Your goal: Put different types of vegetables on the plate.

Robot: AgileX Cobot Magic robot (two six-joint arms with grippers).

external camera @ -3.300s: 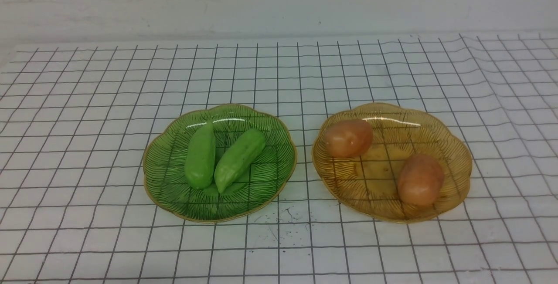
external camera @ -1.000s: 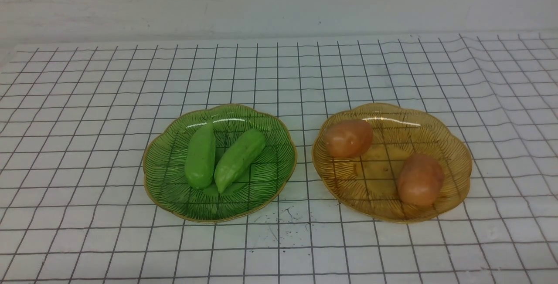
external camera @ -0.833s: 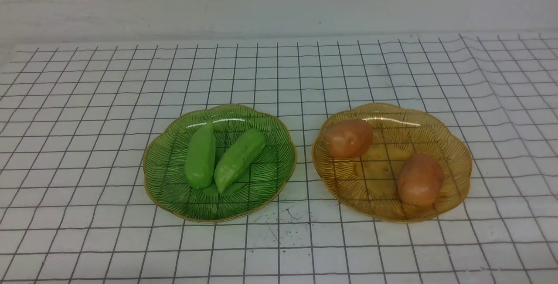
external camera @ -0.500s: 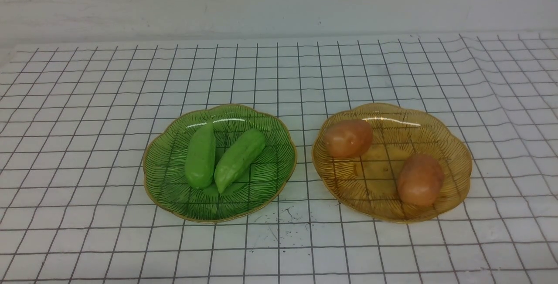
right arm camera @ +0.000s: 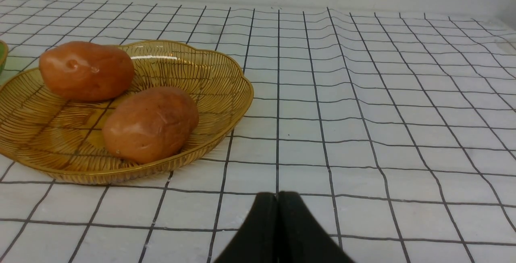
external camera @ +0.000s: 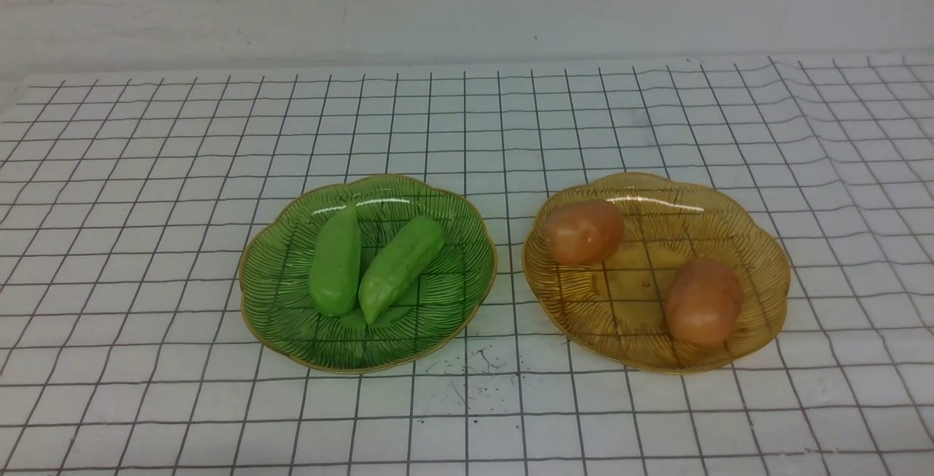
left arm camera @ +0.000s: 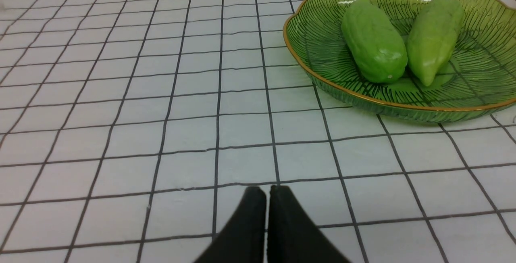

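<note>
Two light-green cucumber-like vegetables (external camera: 336, 263) (external camera: 401, 266) lie side by side in a green glass plate (external camera: 284, 315), also seen in the left wrist view as vegetables (left arm camera: 373, 41) (left arm camera: 433, 37) in that plate (left arm camera: 322, 73). Two orange-brown potato-like vegetables (external camera: 582, 231) (external camera: 703, 301) sit in an amber plate (external camera: 635, 348); the right wrist view shows them (right arm camera: 86, 70) (right arm camera: 150, 124) in the amber plate (right arm camera: 225, 77). My left gripper (left arm camera: 267, 192) is shut and empty over bare cloth, short of the green plate. My right gripper (right arm camera: 277, 197) is shut and empty, beside the amber plate. Neither arm shows in the front view.
A white cloth with a black grid (external camera: 467, 118) covers the table, rippled at the far right (external camera: 839, 96). A pale wall (external camera: 467, 1) stands behind it. Small dark specks (external camera: 474, 366) mark the cloth between the plates at the front.
</note>
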